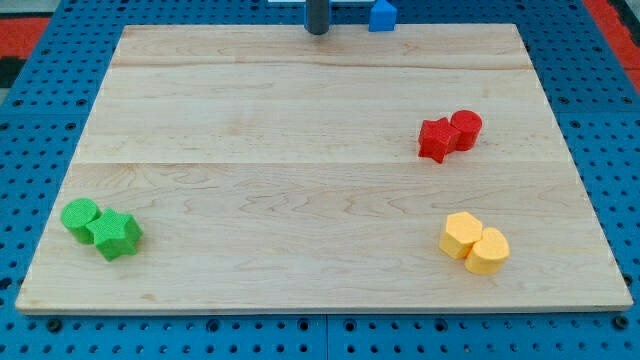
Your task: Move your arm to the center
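Observation:
My tip [317, 31] is at the view's top edge of the wooden board [300, 160], near the middle of that edge. A blue block [381, 15] sits just to its right, apart from it. A red star block [436, 138] touches a red cylinder [466, 129] at the view's right. A yellow hexagon block [461, 235] touches a yellow heart block at the lower right. A green cylinder [81, 218] touches a green star block [115, 235] at the lower left. My tip is far from all these pairs.
The board lies on a blue perforated base [40, 90] that surrounds it on all sides. A red area [615, 20] shows at the view's top right corner.

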Available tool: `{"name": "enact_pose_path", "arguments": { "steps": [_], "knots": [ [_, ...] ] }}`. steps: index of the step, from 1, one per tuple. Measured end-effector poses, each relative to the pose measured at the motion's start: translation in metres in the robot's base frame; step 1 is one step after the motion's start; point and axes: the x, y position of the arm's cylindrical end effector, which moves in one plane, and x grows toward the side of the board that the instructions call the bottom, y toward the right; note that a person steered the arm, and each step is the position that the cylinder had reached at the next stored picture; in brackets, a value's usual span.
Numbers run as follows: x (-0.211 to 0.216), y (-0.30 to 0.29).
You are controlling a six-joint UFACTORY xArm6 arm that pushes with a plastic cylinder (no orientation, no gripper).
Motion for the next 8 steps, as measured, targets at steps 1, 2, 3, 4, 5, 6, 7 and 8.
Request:
{"name": "enact_pose_path", "arguments": {
  "steps": [1, 2, 3, 4, 5, 6, 7, 8],
  "knots": [
    [0.019, -0.020],
    [0.051, -0.021],
    [0.077, -0.021],
    [0.078, -0.022],
    [0.078, -0.023],
    [0.105, -0.022],
    [0.136, -0.018],
    [0.177, -0.018]
  ]
}}
